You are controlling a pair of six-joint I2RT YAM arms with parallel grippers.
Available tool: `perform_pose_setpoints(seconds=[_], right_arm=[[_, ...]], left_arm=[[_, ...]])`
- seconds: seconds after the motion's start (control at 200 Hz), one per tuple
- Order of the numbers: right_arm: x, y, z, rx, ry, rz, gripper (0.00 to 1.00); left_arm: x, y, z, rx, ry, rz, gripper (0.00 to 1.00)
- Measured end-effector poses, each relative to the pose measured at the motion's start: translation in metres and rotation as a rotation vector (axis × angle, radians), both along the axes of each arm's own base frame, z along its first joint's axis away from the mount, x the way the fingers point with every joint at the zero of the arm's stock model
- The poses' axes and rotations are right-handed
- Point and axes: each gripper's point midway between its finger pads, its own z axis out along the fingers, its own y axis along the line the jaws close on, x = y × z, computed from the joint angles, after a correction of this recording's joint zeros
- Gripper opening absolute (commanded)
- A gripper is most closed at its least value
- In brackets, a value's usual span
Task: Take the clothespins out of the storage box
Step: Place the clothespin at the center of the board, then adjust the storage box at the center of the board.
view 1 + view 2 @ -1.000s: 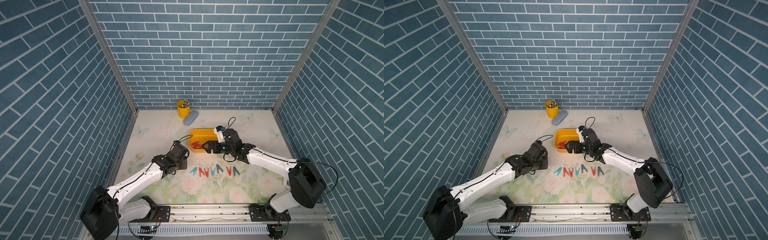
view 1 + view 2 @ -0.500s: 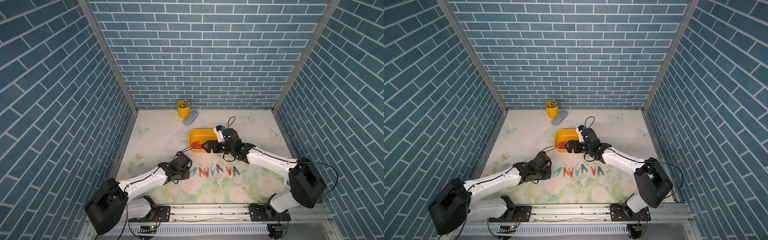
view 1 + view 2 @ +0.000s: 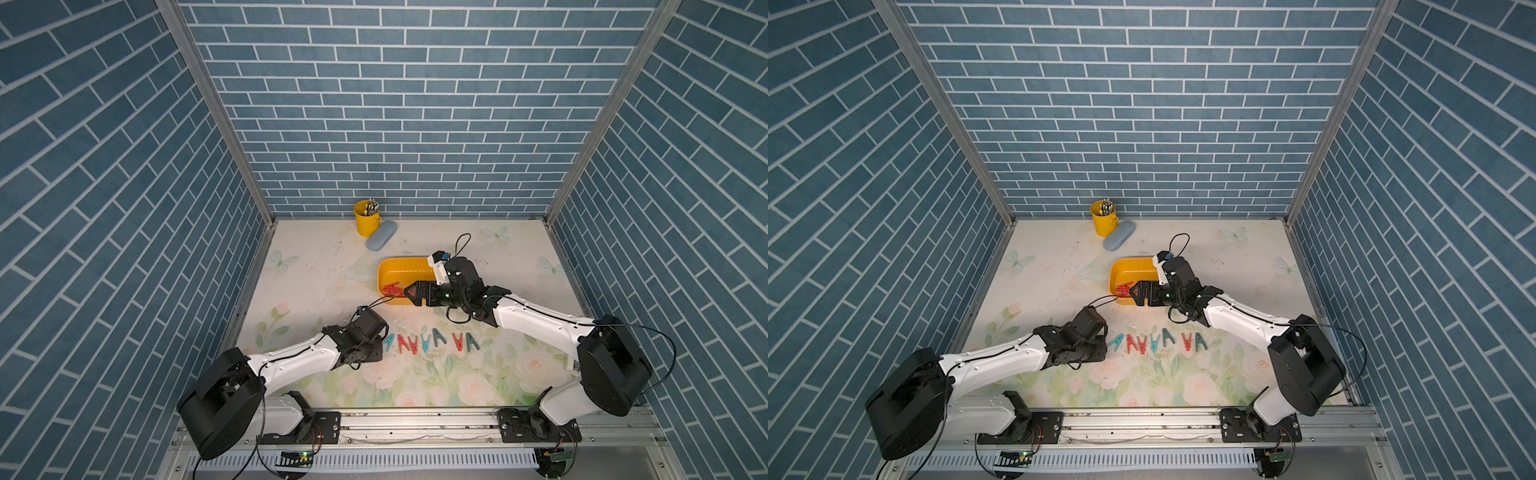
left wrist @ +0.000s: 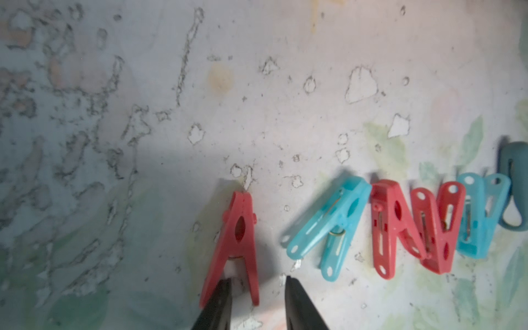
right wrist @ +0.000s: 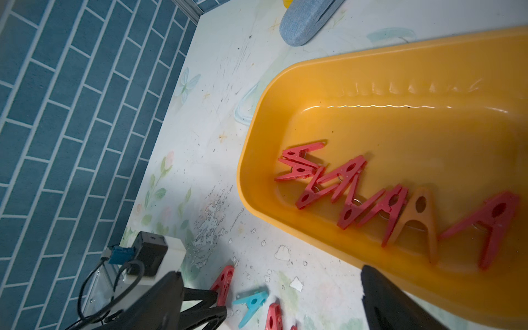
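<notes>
left tool (image 4: pixel 257 281), right tool (image 5: pixel 270 271) parted, eight clothespins (image 4: pixel 340 217) outside storage box (image 5: pixel 371 71), one orange (image 5: pixel 420 220) inside

The storage box (image 5: pixel 400 57) is glossy, smooth plastic. The clothespins (image 5: pixel 340 183) look matt plastic; the table (image 4: pixel 257 100) covering is scuffed and flaking.

Right wrist view cuts off the storage box (image 5: pixel 400 85).

storage box (image 3: pixel 401 269) — shallow yellow-orange tray, rounded corners, upright on the table. clothespins (image 5: pixel 347 171) inside: a clump of red ones plus an orange clothespin (image 5: pixel 430 228), lying flat along the front wall. Outside — a row of pegs (image 3: pixel 415 345), red and teal A-shapes, flat on the table in front of the box, some touching.
</notes>
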Motion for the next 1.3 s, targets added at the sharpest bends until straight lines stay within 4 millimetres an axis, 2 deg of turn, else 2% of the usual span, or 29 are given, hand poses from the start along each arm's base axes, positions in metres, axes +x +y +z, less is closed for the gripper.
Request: perform_pose_setpoints(seconds=[0.04,0.13,0.23,0.49,0.645,0.765,0.955,1.17,1.23,1.3], right_arm=[[0.000,-0.001,-0.001,-0.004,-0.001,-0.004,0.99],[0.002,-0.003,-0.002,-0.021,-0.003,-0.014,0.99],[0.004,-0.006,-0.001,-0.045,-0.013,-0.023,1.00],[0.020,-0.018,0.006,-0.099,-0.065,-0.090,1.00],[0.027,-0.028,0.010,-0.118,-0.085,-0.128,1.00],[0.029,-0.032,0.014,-0.116,-0.099,-0.142,0.99],[0.030,-0.032,0.016,-0.113,-0.103,-0.145,0.99],[0.030,-0.033,0.021,-0.104,-0.113,-0.146,0.99],[0.029,-0.033,0.025,-0.097,-0.119,-0.147,0.99],[0.029,-0.033,0.028,-0.089,-0.127,-0.149,1.00]], left_arm=[[0.003,-0.001,0.004,0.003,-0.009,-0.004,0.59],[0.011,-0.006,0.017,0.001,-0.035,0.001,0.77],[0.023,-0.011,0.035,-0.005,-0.076,0.008,1.00],[0.065,-0.015,0.084,-0.033,-0.187,0.056,1.00],[0.099,-0.012,0.097,-0.022,-0.222,0.105,1.00],[0.125,-0.011,0.098,0.001,-0.237,0.127,0.88],[0.169,-0.014,0.090,0.057,-0.275,0.131,0.61],[0.205,-0.020,0.063,0.126,-0.263,0.102,0.48],[0.211,-0.018,0.053,0.146,-0.250,0.097,0.38],[0.216,-0.016,0.042,0.166,-0.233,0.095,0.33]])
